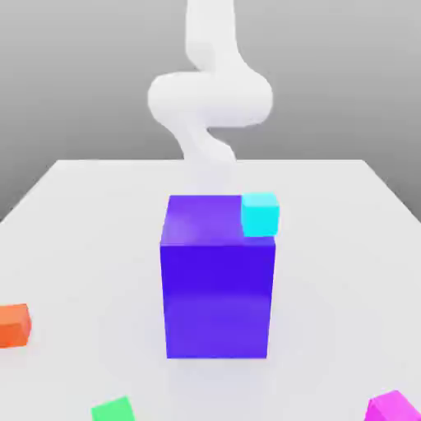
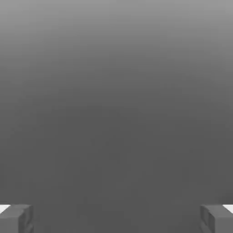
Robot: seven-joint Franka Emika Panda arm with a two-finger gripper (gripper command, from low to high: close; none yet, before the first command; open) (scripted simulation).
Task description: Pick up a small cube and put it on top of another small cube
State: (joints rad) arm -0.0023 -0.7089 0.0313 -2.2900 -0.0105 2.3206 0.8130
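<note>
The small magenta cube [image 1: 393, 409] lies on the white table [image 1: 82, 214] at the near edge, on the exterior view's right, partly cut off by the picture's border. Three more small cubes show: a green one [image 1: 113, 409] at the near edge, an orange one [image 1: 14, 325] on the exterior view's left, and a cyan one [image 1: 260, 214] at the far right top corner of the big blue-violet block [image 1: 218, 296]. The cyan cube rests on that block. In the hand view my gripper [image 2: 116, 219] is open, its grey fingertips [image 2: 16, 219] far apart with nothing between them.
The tall blue-violet block stands in the middle of the table. My white arm [image 1: 210, 99] rises behind it, curling above the table's far edge. Bare table surface lies on both sides of the block.
</note>
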